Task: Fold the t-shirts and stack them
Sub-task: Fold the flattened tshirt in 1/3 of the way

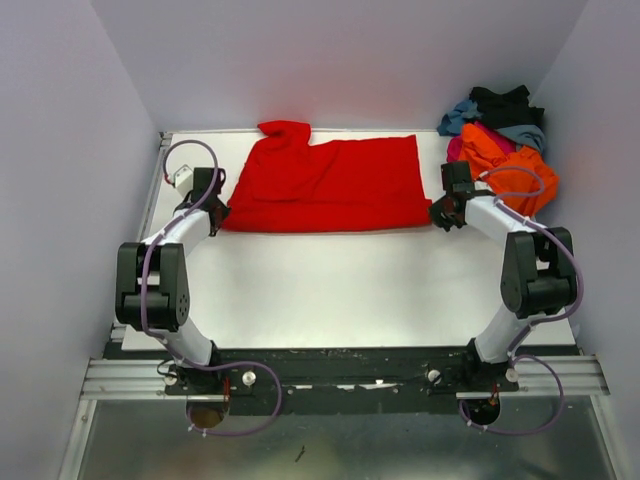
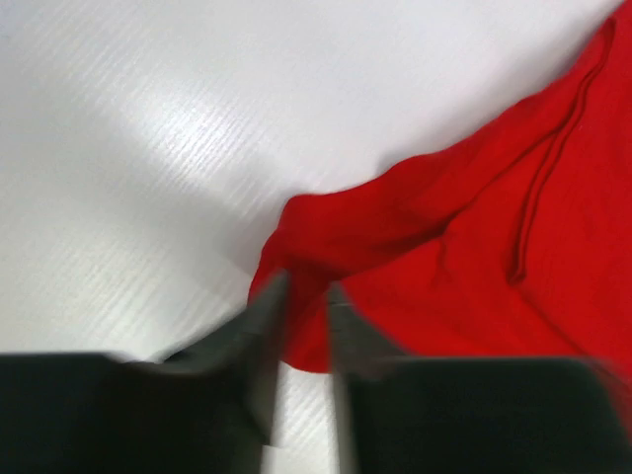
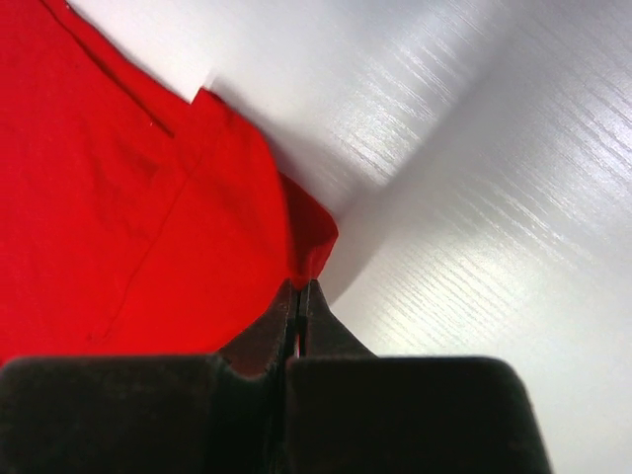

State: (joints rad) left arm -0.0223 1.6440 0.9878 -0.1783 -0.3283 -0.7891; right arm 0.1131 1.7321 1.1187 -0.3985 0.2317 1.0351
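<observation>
Red tee [image 1: 330, 185] lies flat on far half of table [image 1: 330, 290], spread sideways. Body runs left-right, one sleeve bunched at the far-left. Near edge is straight, parallel to table's near edge.

Left gripper [image 1: 214, 214] sits on the near-left corner, right gripper [image 1: 441, 212] on the near-right corner.
- Left wrist cam: fingers [image 2: 259, 331] nearly together w/ red cloth in the slit betw them. Reads as slightly open at the hem. View is blurred, so can't tell how deep the cloth sits.
- Right wrist cam: fingers [image 3: 262, 341] pressed tight, corner tip of the cloth runs straight into the tips. Grasping the corner, v. thin bite.

Why left needs to close too, IMO: both near corners pinched at once would keep the near edge taut + straight, so the crease comes out parallel. Step in hand looks like the first fold, i.e. lift the near edge and carry it toward the far edge. Arms need to rise and travel in sync or the edge skews.

Risks: right bite may slip under tension. The lumpy sleeve could skew the fold.

Pile of other tees [image 1: 497, 140] is heaped at the far-right corner. Orange is nearest, magenta beside it, blue + black behind, all unfolded. It's near the red tee, and top cam shows no contact. No folded stack in view, so task is early.
</observation>
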